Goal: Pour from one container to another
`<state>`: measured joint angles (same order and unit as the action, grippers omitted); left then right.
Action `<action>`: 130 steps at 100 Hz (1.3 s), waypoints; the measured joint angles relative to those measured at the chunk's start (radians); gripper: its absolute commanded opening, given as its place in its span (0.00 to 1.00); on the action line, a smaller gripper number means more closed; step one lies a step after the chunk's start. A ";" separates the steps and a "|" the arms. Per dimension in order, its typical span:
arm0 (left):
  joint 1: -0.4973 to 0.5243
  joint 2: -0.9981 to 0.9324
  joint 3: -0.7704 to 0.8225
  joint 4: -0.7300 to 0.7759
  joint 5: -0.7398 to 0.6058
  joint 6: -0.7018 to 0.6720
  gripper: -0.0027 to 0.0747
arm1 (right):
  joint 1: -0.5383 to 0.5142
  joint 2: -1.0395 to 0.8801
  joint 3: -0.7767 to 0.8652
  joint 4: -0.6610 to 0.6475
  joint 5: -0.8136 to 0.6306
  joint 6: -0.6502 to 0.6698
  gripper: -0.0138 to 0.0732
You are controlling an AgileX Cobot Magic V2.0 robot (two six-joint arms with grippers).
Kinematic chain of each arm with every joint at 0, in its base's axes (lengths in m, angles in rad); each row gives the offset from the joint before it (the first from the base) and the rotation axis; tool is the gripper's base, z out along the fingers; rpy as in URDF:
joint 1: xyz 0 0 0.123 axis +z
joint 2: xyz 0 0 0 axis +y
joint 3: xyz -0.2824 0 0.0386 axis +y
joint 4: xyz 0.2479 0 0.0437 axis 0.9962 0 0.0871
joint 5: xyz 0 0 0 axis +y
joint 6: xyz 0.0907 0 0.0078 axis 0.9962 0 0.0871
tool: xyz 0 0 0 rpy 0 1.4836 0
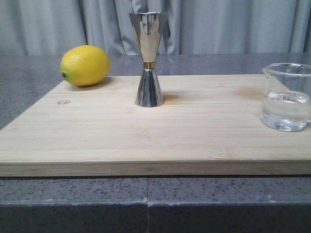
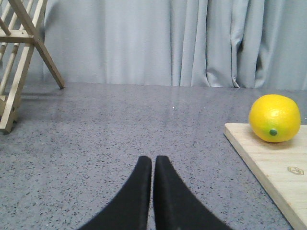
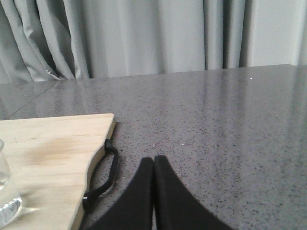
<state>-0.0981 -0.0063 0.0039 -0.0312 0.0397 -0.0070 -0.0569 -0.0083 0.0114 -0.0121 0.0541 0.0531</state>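
Note:
A clear glass beaker (image 1: 286,97) holding some clear liquid stands upright at the right end of the wooden board (image 1: 146,141); a sliver of it shows in the right wrist view as the beaker (image 3: 5,199). The steel hourglass jigger (image 1: 148,58) stands upright at the board's middle back. My left gripper (image 2: 153,160) is shut and empty over the grey counter, left of the board. My right gripper (image 3: 154,159) is shut and empty over the counter, right of the board. Neither gripper shows in the front view.
A yellow lemon (image 1: 85,65) lies on the board's back left corner. A black handle (image 3: 108,175) hangs on the board's right end. A wooden rack (image 2: 19,57) stands on the counter far to the left. Grey curtains (image 1: 218,24) close the back.

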 measured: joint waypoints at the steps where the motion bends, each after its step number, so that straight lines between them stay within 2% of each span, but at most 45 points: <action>1: 0.000 0.000 0.000 0.000 0.000 0.000 0.01 | 0.000 0.000 0.000 0.000 0.000 0.000 0.08; 63: 0.000 0.000 0.000 0.000 0.000 0.000 0.01 | 0.000 0.000 0.000 0.000 -0.016 0.000 0.08; 97: 0.000 0.000 -0.007 -0.051 -0.092 0.000 0.01 | 0.000 0.000 0.000 -0.015 -0.061 0.000 0.08; 109: 0.000 0.000 -0.070 -0.059 -0.029 0.000 0.01 | 0.000 0.000 -0.050 -0.017 0.012 0.000 0.08; 130: 0.000 0.077 -0.267 -0.036 0.114 0.000 0.01 | 0.000 0.045 -0.254 -0.022 0.183 0.000 0.08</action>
<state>-0.0981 0.0707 -0.2628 -0.0676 0.1534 -0.0070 -0.0569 0.0365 -0.2423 -0.0336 0.2367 0.0531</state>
